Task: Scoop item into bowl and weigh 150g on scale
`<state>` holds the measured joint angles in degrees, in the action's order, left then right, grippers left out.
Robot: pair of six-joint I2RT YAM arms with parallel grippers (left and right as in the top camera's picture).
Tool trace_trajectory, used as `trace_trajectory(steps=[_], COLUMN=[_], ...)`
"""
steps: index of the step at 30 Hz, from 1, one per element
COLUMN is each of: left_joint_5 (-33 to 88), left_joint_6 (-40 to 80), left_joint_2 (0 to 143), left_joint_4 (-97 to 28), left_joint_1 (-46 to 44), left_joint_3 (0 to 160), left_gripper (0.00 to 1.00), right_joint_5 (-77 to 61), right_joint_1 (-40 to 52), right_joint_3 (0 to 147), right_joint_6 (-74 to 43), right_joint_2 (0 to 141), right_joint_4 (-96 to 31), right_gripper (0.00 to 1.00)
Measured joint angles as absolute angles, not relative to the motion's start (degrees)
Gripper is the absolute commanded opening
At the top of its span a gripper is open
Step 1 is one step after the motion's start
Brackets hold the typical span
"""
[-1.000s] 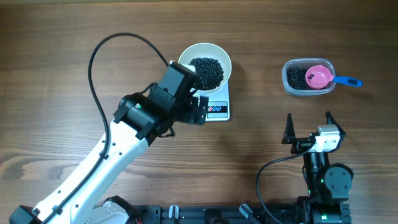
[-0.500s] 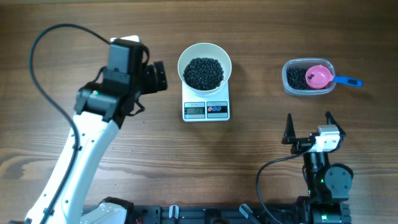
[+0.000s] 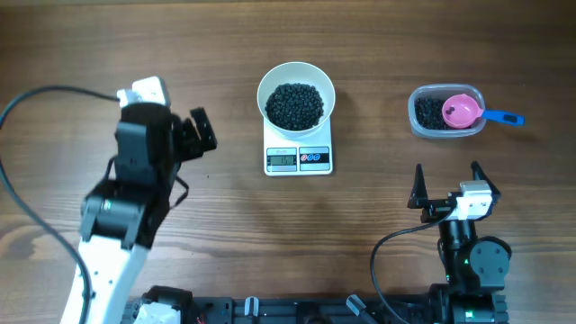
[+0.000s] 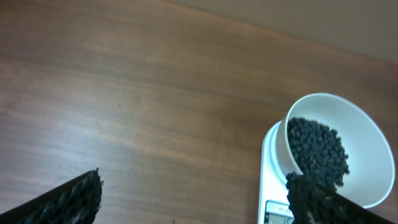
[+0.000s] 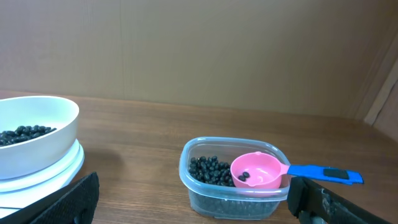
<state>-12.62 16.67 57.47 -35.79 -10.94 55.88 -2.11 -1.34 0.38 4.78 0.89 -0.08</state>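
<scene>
The white bowl (image 3: 263, 94) stands on the white scale (image 3: 298, 159) at the table's middle back, with a heap of the black beads, the item (image 3: 296, 105), inside it. More beads lie in a clear tub (image 3: 427, 115) at the back right. My left gripper (image 3: 193, 135) is open and empty, well left of the scale. In the left wrist view the bowl (image 4: 373, 134) and scale (image 4: 270, 180) sit at the right edge, beyond the gripper (image 4: 194, 186). My right gripper (image 3: 447, 175) rests open near the front right, facing the tub (image 5: 233, 186).
A pink scoop (image 3: 461, 112) with a blue handle (image 3: 504, 117) lies in the tub, a couple of beads in its cup (image 5: 258, 171). A black cable (image 3: 36, 99) loops from the left arm over the table's left side.
My left arm has swung away from over the scale's front to the left, its gripper staying open. Bowl and scale now show uncovered. The right arm has not moved.
</scene>
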Motion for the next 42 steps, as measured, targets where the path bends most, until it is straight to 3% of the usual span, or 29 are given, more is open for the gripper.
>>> trace_trajectory(steps=[17, 32, 42], left_joint_5=[1.6, 7.4, 7.6], left_joint_6=[15.6, 14.2, 14.2], left_joint_2=[27.7, 2.3, 0.8], left_joint_4=[-14.8, -10.9, 1.9], left_joint_1=[7.9, 8.8, 4.5], left_joint_3=[29.5, 13.1, 4.5], left_gripper=[1.00, 1.00, 1.00], right_joint_5=[-2.1, -2.1, -2.1], right_joint_1=[-1.3, -1.3, -1.3], right_joint_3=[0.4, 0.4, 0.4], right_joint_6=[4.8, 4.8, 4.8], right_joint_2=[0.9, 0.8, 0.8], right_joint_4=[-0.1, -0.1, -0.1], right_gripper=[1.00, 1.00, 1.00])
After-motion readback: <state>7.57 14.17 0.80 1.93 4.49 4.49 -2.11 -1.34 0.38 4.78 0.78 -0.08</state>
